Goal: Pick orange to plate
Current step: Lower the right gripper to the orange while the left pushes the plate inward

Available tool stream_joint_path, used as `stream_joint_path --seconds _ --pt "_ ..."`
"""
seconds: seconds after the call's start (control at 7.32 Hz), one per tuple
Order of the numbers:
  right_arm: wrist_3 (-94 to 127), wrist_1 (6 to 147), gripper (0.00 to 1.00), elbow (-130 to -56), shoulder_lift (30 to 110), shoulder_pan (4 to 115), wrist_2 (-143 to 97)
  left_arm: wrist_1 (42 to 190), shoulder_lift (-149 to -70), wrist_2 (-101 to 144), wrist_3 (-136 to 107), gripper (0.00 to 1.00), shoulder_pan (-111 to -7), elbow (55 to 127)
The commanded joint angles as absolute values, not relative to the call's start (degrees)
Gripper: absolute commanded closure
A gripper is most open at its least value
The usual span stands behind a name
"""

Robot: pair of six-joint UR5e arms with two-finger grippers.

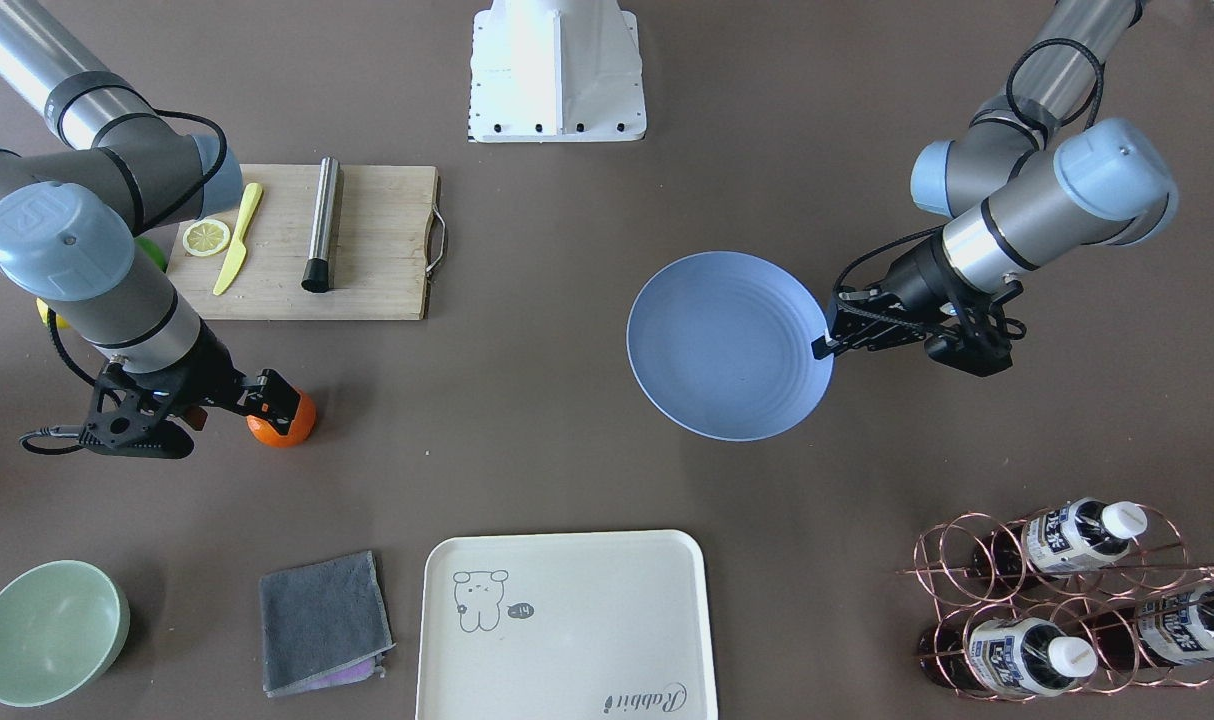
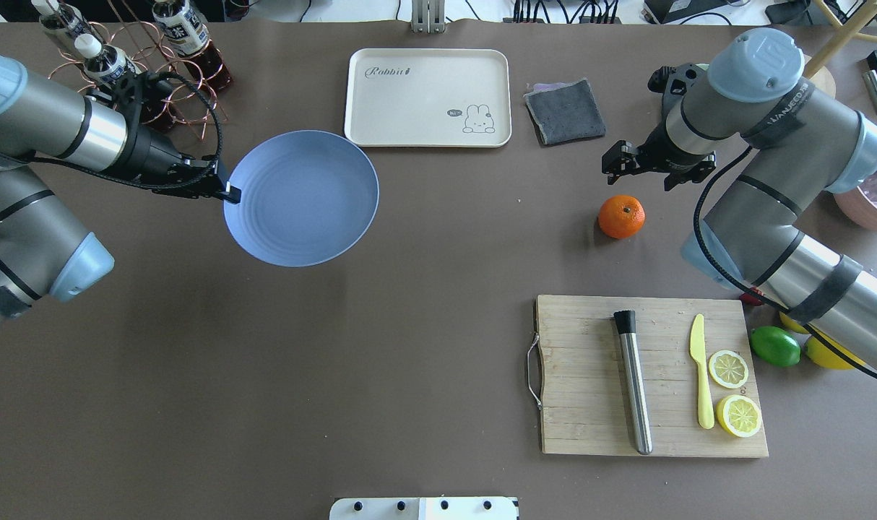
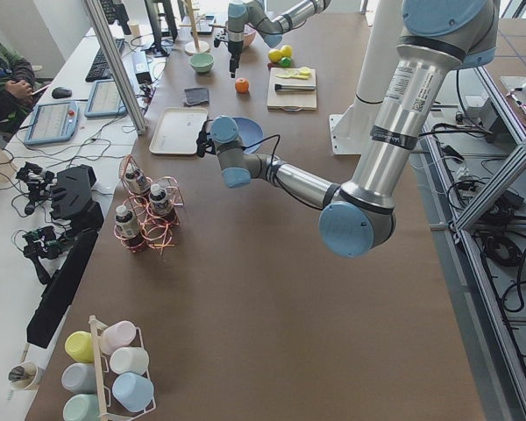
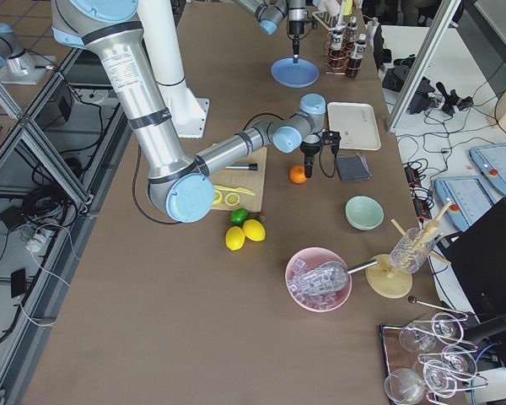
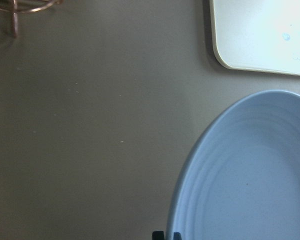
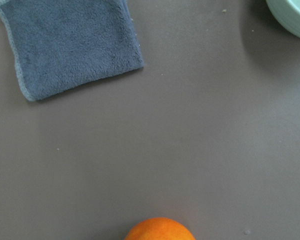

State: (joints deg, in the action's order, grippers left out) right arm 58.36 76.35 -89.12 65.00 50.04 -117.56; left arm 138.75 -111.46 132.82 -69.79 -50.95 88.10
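Note:
The orange (image 2: 621, 217) lies on the brown table between the grey cloth and the cutting board. It also shows at the bottom edge of the right wrist view as the orange (image 6: 160, 230). My right gripper (image 2: 644, 170) hovers just above it, open, with nothing between its fingers. In the front view one finger partly covers the orange (image 1: 289, 425). On the other side, the light-blue plate (image 2: 301, 198) holds nothing. My left gripper (image 2: 228, 193) is shut on its rim. The left wrist view shows the plate (image 5: 250, 175) close up.
A wooden cutting board (image 2: 590, 339) carries a metal cylinder (image 2: 633, 383), a yellow knife (image 2: 701, 379) and two lemon slices. A lime (image 2: 775, 346) and lemons lie beside it. A cream tray (image 2: 428, 97), grey cloth (image 2: 565, 110), green bowl (image 1: 47, 630) and bottle rack (image 1: 1067, 600) stand along the far edge.

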Motion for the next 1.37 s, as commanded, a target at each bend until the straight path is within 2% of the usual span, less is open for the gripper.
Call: stream_joint_path --seconds 0.0,0.41,0.96,1.09,1.23 --pt "58.5 76.4 0.00 -88.3 64.4 47.8 -115.8 130.9 -114.5 124.1 -73.8 1.00 -42.8 93.7" --pt "58.4 76.3 0.00 -87.2 64.7 47.1 -115.8 127.2 -118.6 116.5 -76.5 1.00 -35.7 94.0" --pt "58.5 75.4 0.00 -86.1 65.1 45.5 -113.9 127.2 -118.7 113.9 -77.0 1.00 -33.8 93.8" --pt "58.8 74.5 0.30 -85.2 65.0 45.4 -113.9 127.2 -118.7 113.1 -77.0 1.00 -32.9 93.7" --pt "58.4 74.1 0.95 -85.1 65.2 45.2 -113.9 127.2 -118.6 112.0 -77.0 1.00 -32.5 93.3"
